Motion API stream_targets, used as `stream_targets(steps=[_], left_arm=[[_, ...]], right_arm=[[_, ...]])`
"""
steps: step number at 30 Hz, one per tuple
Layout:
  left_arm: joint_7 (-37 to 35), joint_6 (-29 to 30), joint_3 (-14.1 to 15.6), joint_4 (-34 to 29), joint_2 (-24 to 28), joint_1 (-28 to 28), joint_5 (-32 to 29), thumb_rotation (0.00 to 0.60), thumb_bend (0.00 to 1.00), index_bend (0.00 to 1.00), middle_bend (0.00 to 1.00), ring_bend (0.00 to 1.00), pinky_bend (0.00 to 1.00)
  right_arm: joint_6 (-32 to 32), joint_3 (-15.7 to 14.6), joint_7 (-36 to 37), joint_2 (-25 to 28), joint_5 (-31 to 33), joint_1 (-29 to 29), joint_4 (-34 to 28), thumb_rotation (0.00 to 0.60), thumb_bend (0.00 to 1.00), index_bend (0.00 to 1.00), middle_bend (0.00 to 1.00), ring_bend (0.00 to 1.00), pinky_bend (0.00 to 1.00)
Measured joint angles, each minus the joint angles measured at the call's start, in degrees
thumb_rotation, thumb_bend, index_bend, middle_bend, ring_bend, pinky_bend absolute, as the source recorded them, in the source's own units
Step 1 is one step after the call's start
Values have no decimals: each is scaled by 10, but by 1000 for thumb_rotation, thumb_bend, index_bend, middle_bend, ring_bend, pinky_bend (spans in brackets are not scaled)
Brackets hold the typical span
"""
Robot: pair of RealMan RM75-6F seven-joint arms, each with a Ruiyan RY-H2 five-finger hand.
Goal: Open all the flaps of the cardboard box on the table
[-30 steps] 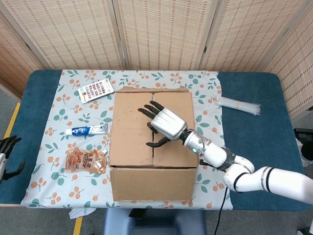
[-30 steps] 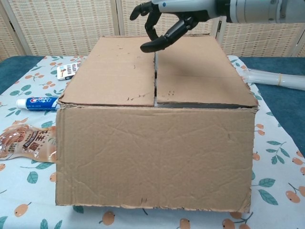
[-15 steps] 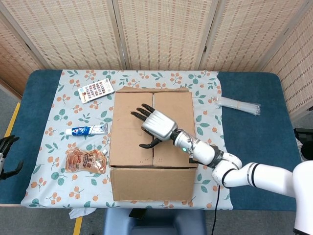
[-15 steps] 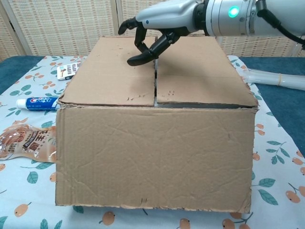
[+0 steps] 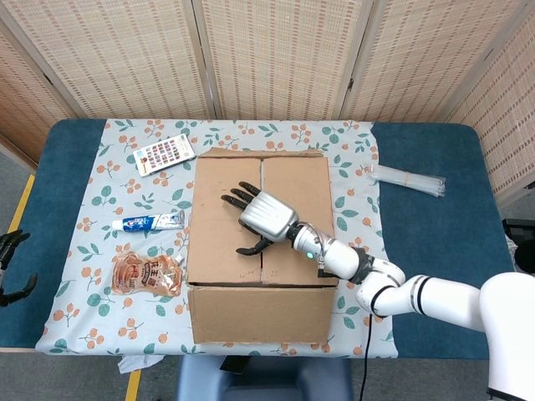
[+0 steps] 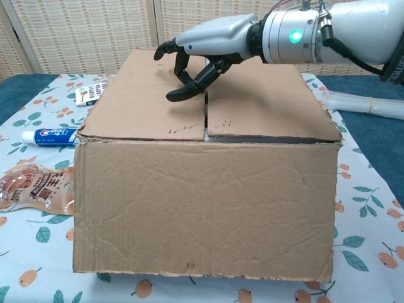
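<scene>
The cardboard box (image 5: 292,180) stands in the middle of the table with its top flaps lying flat and closed; the seam (image 5: 262,171) runs front to back. In the chest view the box (image 6: 202,208) fills the foreground. My right hand (image 5: 266,215) hovers low over the top, just left of the seam, fingers spread and curled downward, holding nothing. From the chest view the right hand (image 6: 208,44) has its thumb tip close to the left flap; I cannot tell if it touches. My left hand (image 5: 12,266) hangs off the table's left edge, fingers apart and empty.
Left of the box lie a button card (image 5: 164,154), a toothpaste tube (image 5: 153,222) and a snack pouch (image 5: 148,275). A clear plastic bundle (image 5: 407,178) lies at the back right. Woven screens stand behind the table.
My right hand has slid left and down across the box top, from over the seam toward the left flap. The flaps have not moved.
</scene>
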Motion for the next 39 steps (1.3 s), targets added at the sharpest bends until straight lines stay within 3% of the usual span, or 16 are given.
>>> stream_targets(steps=[20, 39], left_arm=[[8, -3, -3, 4, -3, -1, -6, 600, 476, 121, 85, 49, 0], [45, 2, -5, 0, -11, -2, -7, 600, 476, 66, 58, 8, 0]], right_arm=[[-7, -20, 25, 16, -20, -3, 9, 165, 338, 677, 66, 23, 0], [67, -20, -3, 110, -27, -55, -106, 163, 336, 695, 63, 11, 0]])
